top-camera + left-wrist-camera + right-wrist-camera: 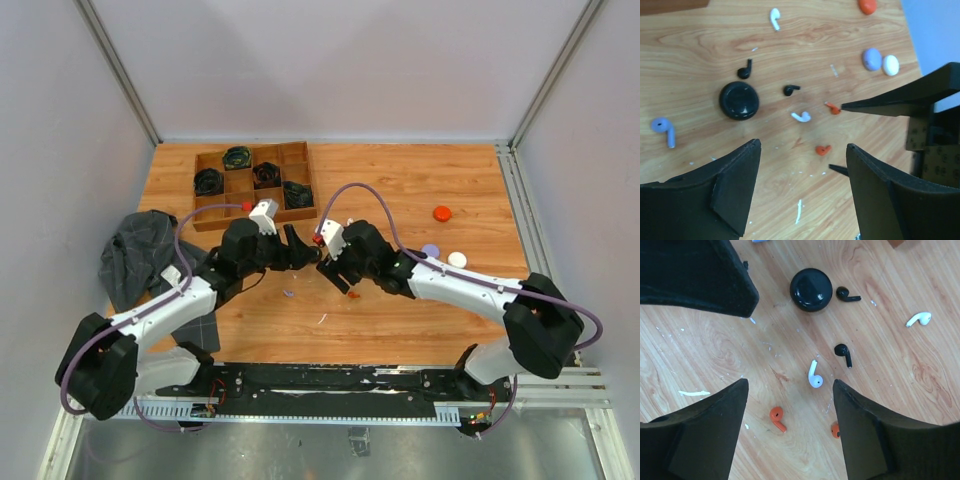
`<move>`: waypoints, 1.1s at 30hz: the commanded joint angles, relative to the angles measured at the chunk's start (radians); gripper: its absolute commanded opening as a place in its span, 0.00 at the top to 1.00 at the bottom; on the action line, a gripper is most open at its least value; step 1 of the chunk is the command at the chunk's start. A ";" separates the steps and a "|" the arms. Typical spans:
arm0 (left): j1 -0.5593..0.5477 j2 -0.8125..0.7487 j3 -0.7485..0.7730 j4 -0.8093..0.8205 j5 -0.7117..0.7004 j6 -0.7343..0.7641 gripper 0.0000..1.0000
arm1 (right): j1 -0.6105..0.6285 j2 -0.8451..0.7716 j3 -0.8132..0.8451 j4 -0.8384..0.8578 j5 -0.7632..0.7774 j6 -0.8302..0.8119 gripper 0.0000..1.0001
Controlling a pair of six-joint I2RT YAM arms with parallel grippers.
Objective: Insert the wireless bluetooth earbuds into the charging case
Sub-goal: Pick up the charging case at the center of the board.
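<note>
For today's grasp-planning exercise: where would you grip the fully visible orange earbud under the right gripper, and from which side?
The orange earbud lies flat on the table, stem thin, nothing touching it: probably pinch its round head from straight above.

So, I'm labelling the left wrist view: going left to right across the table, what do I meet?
Lavender earbud → black round case → white earbud at the top → lavender puck → white puck.
</note>
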 commanded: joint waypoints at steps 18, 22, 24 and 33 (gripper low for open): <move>0.000 0.477 0.310 -0.202 -0.154 0.216 0.25 | -0.116 -0.137 -0.129 0.039 0.145 0.084 0.04; -0.016 0.537 0.358 -0.231 -0.173 0.244 0.26 | -0.121 -0.138 -0.137 0.042 0.146 0.079 0.02; -0.033 0.550 0.370 -0.241 -0.193 0.258 0.26 | -0.123 -0.139 -0.141 0.047 0.144 0.077 0.01; -0.085 0.597 0.412 -0.276 -0.302 0.292 0.26 | -0.136 -0.125 -0.153 0.063 0.135 0.075 0.01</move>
